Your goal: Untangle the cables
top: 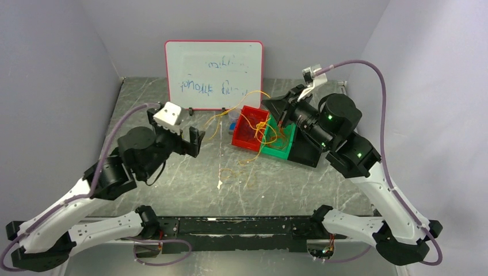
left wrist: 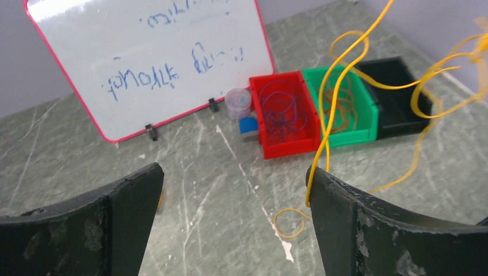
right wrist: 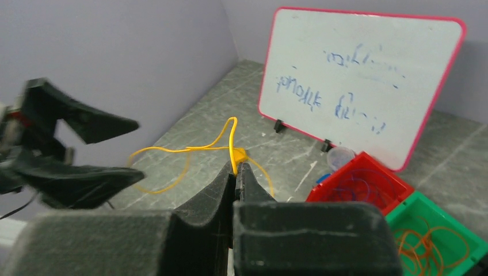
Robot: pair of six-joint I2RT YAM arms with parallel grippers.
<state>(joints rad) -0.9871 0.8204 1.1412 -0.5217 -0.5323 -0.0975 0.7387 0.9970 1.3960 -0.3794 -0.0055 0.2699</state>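
A thin yellow cable (top: 230, 110) hangs in the air in loops between the two grippers. My right gripper (right wrist: 237, 168) is shut on a single strand of it (right wrist: 233, 150), above the red bin (top: 251, 127). My left gripper (left wrist: 233, 184) is open and holds nothing. The yellow cable (left wrist: 344, 60) rests against the inner edge of its right finger (left wrist: 351, 218), and a small loop (left wrist: 288, 221) lies on the table below. Orange strands (top: 237, 172) lie loose on the table. More orange cables fill the green bin (left wrist: 339, 106), and dark ones lie in the red bin (left wrist: 285, 112).
A black bin (left wrist: 400, 98) stands beside the green one. A whiteboard (top: 213, 72) stands at the back. A small clear cup (left wrist: 237, 100) and a blue block (left wrist: 248, 126) sit left of the red bin. Grey walls close in both sides.
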